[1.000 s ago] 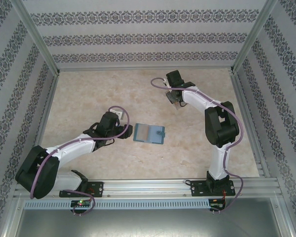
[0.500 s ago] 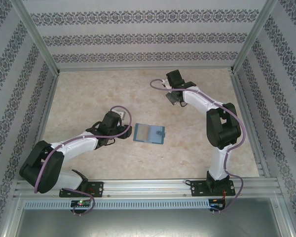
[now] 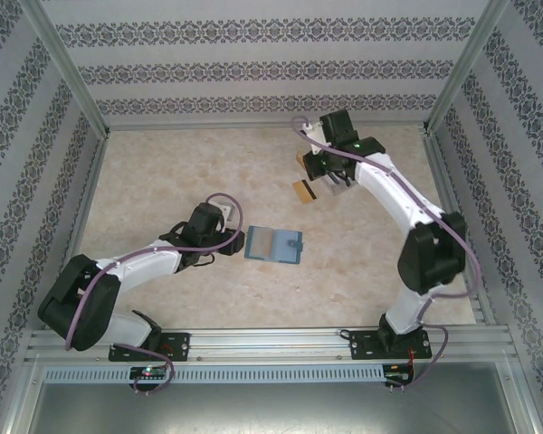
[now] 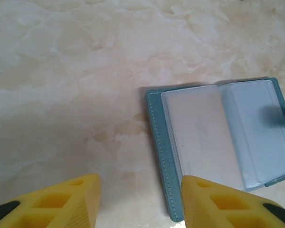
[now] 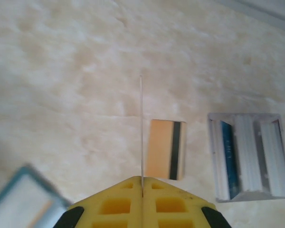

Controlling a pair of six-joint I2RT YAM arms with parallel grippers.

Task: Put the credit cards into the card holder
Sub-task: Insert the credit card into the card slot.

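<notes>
The teal card holder lies open on the table, its clear pockets facing up. My left gripper is open just left of it, and the holder's left edge runs between the yellow fingers close to the right one. My right gripper is shut on a thin credit card seen edge-on, its colour hidden. It hangs above the table at the back right. An orange-gold credit card with a dark stripe lies flat below, and a blue one stands in a rack.
The pale clear slotted rack sits right of the orange card. Patterned walls and metal frame posts enclose the marble-look table. Open tabletop lies between the card holder and the rack.
My right arm has swung up with its jaws shut on a card, uncovering the orange card on the table. My left gripper edged toward the holder and its jaws narrowed.
</notes>
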